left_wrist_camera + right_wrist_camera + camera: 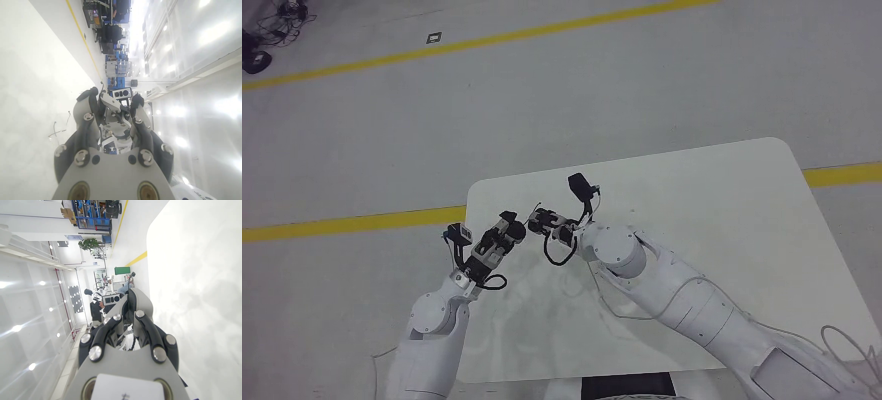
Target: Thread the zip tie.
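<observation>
My right gripper [130, 292] is shut on a thin black zip tie [129, 283]. The tie's strap runs out past the fingertips and ends in a small square head. In the top view this gripper [536, 219] hovers over the left part of the white table [722, 200], tip to tip with my left gripper [511, 226]. The left gripper [115, 95] is open, its two dark fingertips [92, 92] spread wide. Between them I see the right gripper [109, 102] with the tie's end [102, 84] sticking out.
Two loose black zip ties [55, 130] lie crossed on the table, with another [67, 118] close by. The table's left edge [468, 215] runs just beside the left gripper. Bare tabletop stretches away to the right.
</observation>
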{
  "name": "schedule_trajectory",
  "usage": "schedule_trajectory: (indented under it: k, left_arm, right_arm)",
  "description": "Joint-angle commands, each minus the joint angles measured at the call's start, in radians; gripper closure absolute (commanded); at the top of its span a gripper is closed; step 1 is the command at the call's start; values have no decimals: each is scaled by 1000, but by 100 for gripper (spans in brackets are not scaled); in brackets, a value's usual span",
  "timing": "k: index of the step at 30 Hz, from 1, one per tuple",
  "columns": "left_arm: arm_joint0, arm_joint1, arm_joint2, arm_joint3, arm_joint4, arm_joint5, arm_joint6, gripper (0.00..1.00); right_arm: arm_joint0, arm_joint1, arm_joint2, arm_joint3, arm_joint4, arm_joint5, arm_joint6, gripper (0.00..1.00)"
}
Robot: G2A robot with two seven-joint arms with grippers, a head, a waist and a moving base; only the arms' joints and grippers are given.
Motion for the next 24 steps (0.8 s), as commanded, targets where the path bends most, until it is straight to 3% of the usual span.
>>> schedule_trajectory:
  k: [1, 17, 24]
  left_arm:
    - [1, 1, -2, 1, -1, 1, -3, 77]
    - [6, 10, -18, 3, 1, 17, -37, 84]
    - [-2, 13, -20, 13, -1, 22, -50, 93]
  right_arm:
    - [0, -3, 0, 1, 1, 0, -1, 100]
    - [5, -25, 3, 3, -11, -6, -16, 100]
    - [8, -34, 5, 12, -19, 0, -20, 100]
